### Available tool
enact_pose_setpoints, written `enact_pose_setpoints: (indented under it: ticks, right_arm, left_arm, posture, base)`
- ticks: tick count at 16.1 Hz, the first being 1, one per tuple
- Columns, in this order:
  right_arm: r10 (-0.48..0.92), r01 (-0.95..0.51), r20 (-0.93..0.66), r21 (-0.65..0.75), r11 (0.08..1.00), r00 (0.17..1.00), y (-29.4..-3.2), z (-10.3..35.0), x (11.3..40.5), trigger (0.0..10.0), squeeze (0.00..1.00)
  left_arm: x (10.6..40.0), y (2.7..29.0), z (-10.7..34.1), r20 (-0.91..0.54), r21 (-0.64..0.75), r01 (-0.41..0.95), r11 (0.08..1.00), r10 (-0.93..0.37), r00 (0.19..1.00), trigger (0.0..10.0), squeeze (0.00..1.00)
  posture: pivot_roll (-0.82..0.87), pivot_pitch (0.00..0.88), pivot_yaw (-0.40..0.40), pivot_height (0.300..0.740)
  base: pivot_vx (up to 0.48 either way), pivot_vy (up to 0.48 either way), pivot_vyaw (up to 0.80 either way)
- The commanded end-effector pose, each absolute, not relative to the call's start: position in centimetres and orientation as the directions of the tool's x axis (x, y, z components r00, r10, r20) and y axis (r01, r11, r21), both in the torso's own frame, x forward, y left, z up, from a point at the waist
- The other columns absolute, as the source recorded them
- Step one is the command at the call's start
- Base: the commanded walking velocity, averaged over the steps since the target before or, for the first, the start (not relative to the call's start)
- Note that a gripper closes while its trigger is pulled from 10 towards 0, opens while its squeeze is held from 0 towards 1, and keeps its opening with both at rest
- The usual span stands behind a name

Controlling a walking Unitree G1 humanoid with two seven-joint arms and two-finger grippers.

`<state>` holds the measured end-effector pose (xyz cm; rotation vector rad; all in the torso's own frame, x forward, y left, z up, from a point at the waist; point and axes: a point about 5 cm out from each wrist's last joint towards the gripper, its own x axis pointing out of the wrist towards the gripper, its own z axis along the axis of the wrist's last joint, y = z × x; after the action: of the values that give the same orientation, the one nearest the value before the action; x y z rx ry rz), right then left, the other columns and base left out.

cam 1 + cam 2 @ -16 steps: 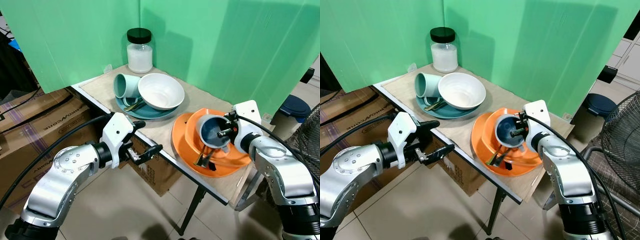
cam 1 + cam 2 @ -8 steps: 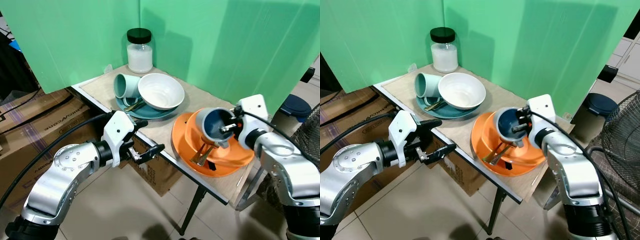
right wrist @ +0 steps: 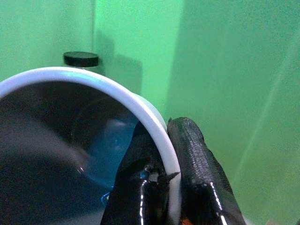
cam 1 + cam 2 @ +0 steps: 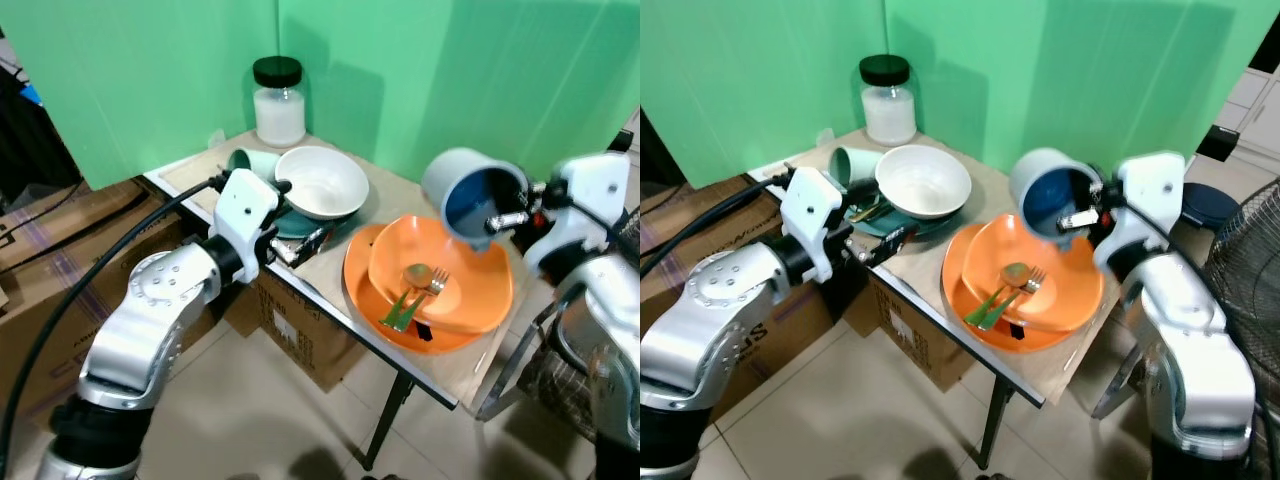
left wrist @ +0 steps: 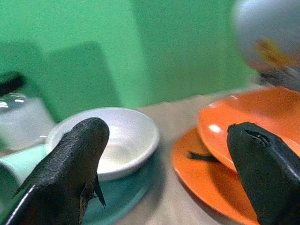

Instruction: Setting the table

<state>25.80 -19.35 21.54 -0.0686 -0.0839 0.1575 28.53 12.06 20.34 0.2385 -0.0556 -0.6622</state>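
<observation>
— So, where is the cup (image 4: 472, 192)?

— Aloft above the far side of the orange plates (image 4: 480, 310), near the table's (image 4: 330, 262) right edge, tipped with its blue mouth facing down and toward the robot. The right gripper (image 3: 161, 187) is clamped on its rim, one finger inside, one outside.

— And what lies below?

— A fork (image 4: 408, 303) and spoon (image 4: 414, 275) in the upper orange plate, running from mid-plate toward the table's front edge.

— The other arm?

— The left gripper (image 4: 297, 246), fingers spread wide, hovers at the front edge beside the white bowl (image 4: 321, 181) and teal plate (image 4: 902, 224); it seems the nearer one for that stack.
</observation>
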Motion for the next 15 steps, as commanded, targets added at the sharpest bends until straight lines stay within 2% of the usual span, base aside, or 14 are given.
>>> enact_pose_setpoints:
  ticks: [1, 3, 6, 10, 11, 13, 15]
  right_arm:
    - [0.122, -0.12, 0.149, -0.018, 0.993, 0.981, -19.1, 22.4, 24.8, 10.0, 0.0]
    - [0.087, -0.091, 0.163, 0.015, 0.996, 0.983, -18.7, 22.2, 24.5, 10.0, 0.0]
    - [0.055, -0.059, 0.173, 0.02, 0.998, 0.983, -18.2, 22.0, 24.8, 10.0, 0.0]
    - [0.03, -0.041, 0.158, 0.066, 0.997, 0.987, -18.3, 22.0, 25.0, 10.0, 0.0]
    - [0.018, -0.03, 0.148, 0.077, 0.997, 0.989, -18.5, 21.9, 25.0, 10.0, 0.0]
    - [0.004, -0.018, 0.119, 0.119, 0.993, 0.993, -18.5, 21.4, 25.2, 10.0, 0.0]
    - [-0.012, -0.003, 0.118, 0.125, 0.992, 0.993, -18.5, 21.4, 25.5, 10.0, 0.0]
  left_arm:
    - [29.1, 12.1, 21.6, 0.042, 0.236, 0.504, 0.831, -0.526, 0.849, 10.0, 0.0]
    - [28.8, 12.0, 22.0, 0.09, 0.243, 0.459, 0.855, -0.491, 0.867, 10.0, 0.0]
    - [28.7, 11.9, 21.5, 0.088, 0.217, 0.43, 0.876, -0.456, 0.885, 10.0, 0.0]
    - [29.3, 12.3, 22.1, 0.196, 0.126, 0.263, 0.956, -0.284, 0.938, 10.0, 0.0]
    - [29.2, 12.4, 22.0, 0.194, 0.116, 0.256, 0.96, -0.274, 0.942, 10.0, 0.0]
    - [29.3, 13.4, 22.0, 0.212, 0.108, 0.155, 0.982, -0.175, 0.962, 10.0, 0.0]
    - [29.3, 13.5, 22.5, 0.199, 0.179, 0.201, 0.963, -0.236, 0.951, 10.0, 0.0]
  posture:
    - [0.03, 0.0, 0.013, 0.74]
    - [0.03, 0.0, 0.005, 0.74]
    - [0.02, 0.0, -0.002, 0.74]
    - [0.04, 0.0, -0.021, 0.74]
    - [0.04, 0.0, -0.021, 0.74]
    - [0.05, 0.0, -0.033, 0.74]
    - [0.06, 0.0, -0.038, 0.74]
  base:
    - [0.0, 0.0, -0.8]
    - [0.0, 0.0, -0.8]
    - [0.0, 0.0, -0.8]
    - [0.0, 0.0, -0.8]
    - [0.0, 0.0, -0.8]
    - [0.0, 0.0, -0.8]
    - [0.0, 0.0, -0.79]
